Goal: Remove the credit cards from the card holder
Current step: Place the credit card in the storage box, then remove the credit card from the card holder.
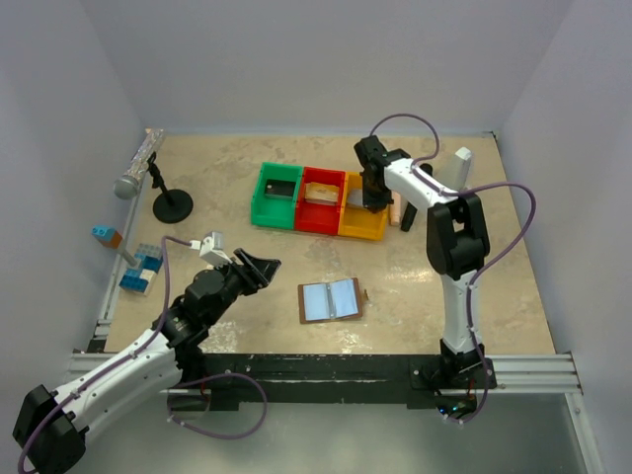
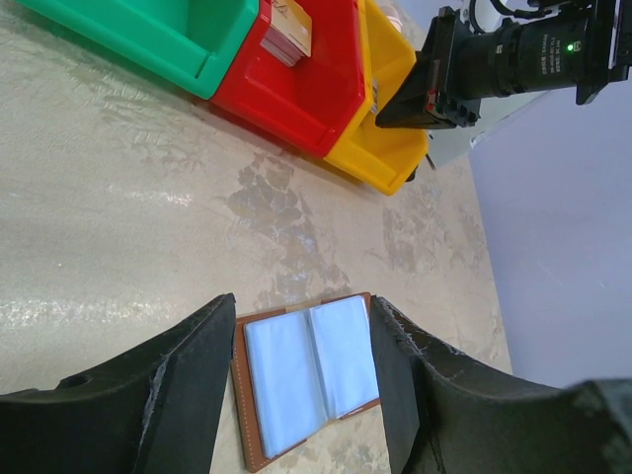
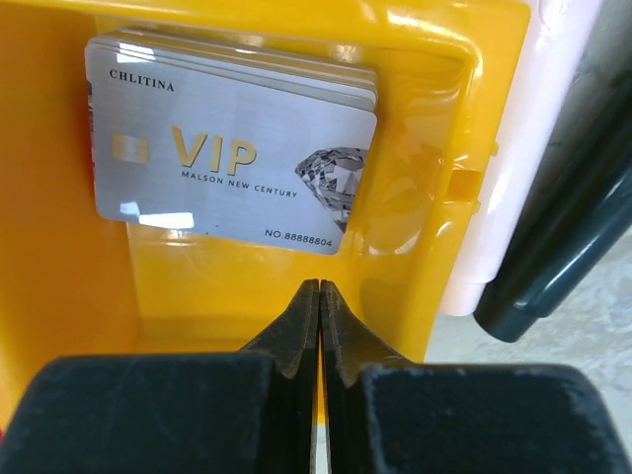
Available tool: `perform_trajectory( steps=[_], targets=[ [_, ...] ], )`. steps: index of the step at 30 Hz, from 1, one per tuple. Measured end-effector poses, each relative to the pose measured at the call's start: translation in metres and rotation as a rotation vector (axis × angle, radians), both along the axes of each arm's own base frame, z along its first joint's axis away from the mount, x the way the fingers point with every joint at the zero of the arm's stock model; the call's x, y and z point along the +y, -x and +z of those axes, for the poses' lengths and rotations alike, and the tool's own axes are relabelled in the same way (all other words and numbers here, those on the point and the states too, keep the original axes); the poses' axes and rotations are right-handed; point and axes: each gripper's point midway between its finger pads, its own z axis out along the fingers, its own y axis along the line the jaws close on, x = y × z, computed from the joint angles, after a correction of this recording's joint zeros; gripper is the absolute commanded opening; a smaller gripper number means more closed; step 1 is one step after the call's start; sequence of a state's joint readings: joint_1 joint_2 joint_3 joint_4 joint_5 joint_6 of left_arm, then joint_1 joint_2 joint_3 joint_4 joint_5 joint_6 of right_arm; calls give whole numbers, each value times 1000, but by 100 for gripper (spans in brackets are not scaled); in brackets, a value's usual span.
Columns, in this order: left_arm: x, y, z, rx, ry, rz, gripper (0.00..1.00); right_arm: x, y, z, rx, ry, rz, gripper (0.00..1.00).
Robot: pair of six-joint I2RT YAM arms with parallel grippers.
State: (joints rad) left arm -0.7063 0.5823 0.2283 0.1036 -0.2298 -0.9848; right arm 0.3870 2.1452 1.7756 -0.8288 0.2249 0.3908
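The card holder (image 1: 331, 299) lies open on the table, brown rim, grey-blue pockets up; no card shows in it. In the left wrist view it (image 2: 306, 380) lies below and between my open jaws. My left gripper (image 1: 262, 267) (image 2: 301, 299) is open and empty, left of the holder. My right gripper (image 1: 373, 197) (image 3: 319, 286) is shut on nothing, inside the yellow bin (image 1: 360, 225). A stack of silvery credit cards (image 3: 232, 158) lies in that bin (image 3: 59, 247), beyond the fingertips. Tan cards (image 2: 288, 35) sit in the red bin (image 1: 321, 212). A dark card (image 1: 279, 188) lies in the green bin (image 1: 267, 207).
A microphone on a stand (image 1: 148, 168) is at the far left, blue and white blocks (image 1: 138, 272) at the left edge. A white object (image 1: 462, 163) stands at the back right. A white tube (image 3: 513, 168) and a dark object (image 3: 563, 227) lie right of the yellow bin.
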Motion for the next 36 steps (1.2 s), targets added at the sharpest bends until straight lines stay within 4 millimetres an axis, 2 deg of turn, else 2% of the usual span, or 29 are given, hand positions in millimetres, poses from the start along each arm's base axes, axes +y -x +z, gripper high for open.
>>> perform_trajectory(
  steps=[8, 13, 19, 24, 26, 28, 30, 33, 34, 35, 36],
  targets=[
    [-1, 0, 2, -5, 10, -4, 61, -4, -5, 3, -40, 83, 38, 0],
    [-2, 1, 3, -2, 16, -7, 61, 2, -4, 7, -47, 103, 53, 0],
    [-2, 0, 3, -4, 19, -8, 61, 13, -14, 18, -75, 88, 56, 0],
    [-2, 0, 4, -6, 21, -8, 61, 13, -16, 19, -85, 85, 36, 0],
    [-2, 0, 5, -9, 23, -7, 62, 10, -11, 16, -87, 87, 25, 1],
    [-2, 0, 5, -10, 23, -7, 65, 5, 3, 17, -79, 86, 19, 9],
    [-2, 0, 4, -7, 21, -7, 69, 0, 17, 29, -93, 77, 13, 18],
    [-2, 0, 2, 0, 15, -7, 86, -1, 32, 63, -174, 40, 10, 32],
    [-1, 0, 0, 7, 13, -1, 95, 0, 38, 76, -221, 19, 14, 36],
    [1, 0, -3, 22, 11, 12, 100, 3, 46, 89, -267, -3, 23, 38],
    [4, 1, -8, 47, 5, 29, 100, 7, 55, 101, -309, -27, 37, 40]
  ],
)
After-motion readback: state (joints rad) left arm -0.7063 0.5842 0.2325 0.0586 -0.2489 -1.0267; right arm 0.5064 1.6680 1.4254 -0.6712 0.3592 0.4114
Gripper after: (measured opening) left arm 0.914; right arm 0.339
